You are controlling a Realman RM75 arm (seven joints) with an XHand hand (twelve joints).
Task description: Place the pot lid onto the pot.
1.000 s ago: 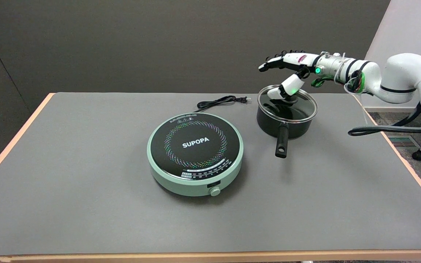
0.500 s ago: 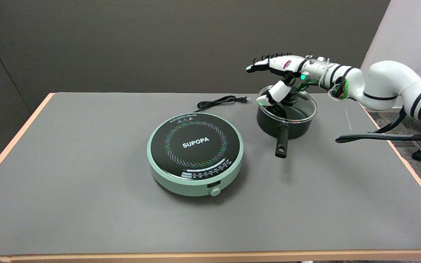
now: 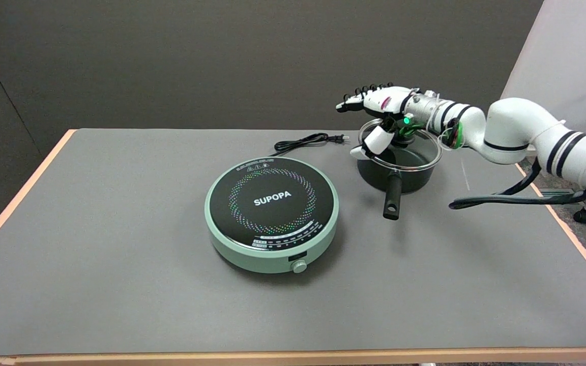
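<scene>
Head view: right hand (image 3: 382, 109) has shifted left over the last second and now hangs over the left rim of the black saucepan (image 3: 396, 170), which sits near the desk's (image 3: 120, 254) far right corner, long handle pointing at the near edge. Round glass pot lid with metal rim (image 3: 415, 152) is on the saucepan; it looks seated about level, hard to confirm on the side the hand hides. Fingers (image 3: 354, 104) are stretched out flat and apart, thumb hanging down by the lid's left edge, apparently gripping nothing; I can't tell whether the thumb touches the rim. Lid and saucepan haven't moved across the frames. My read: placement is essentially done and the hand is sinking lower over the lid. Risk is the thumb clipping the rim on exit. Mint-green round induction hob (image 3: 271, 213) sits mid-desk, untouched, black power cord (image 3: 305, 141) coiled behind it.
</scene>
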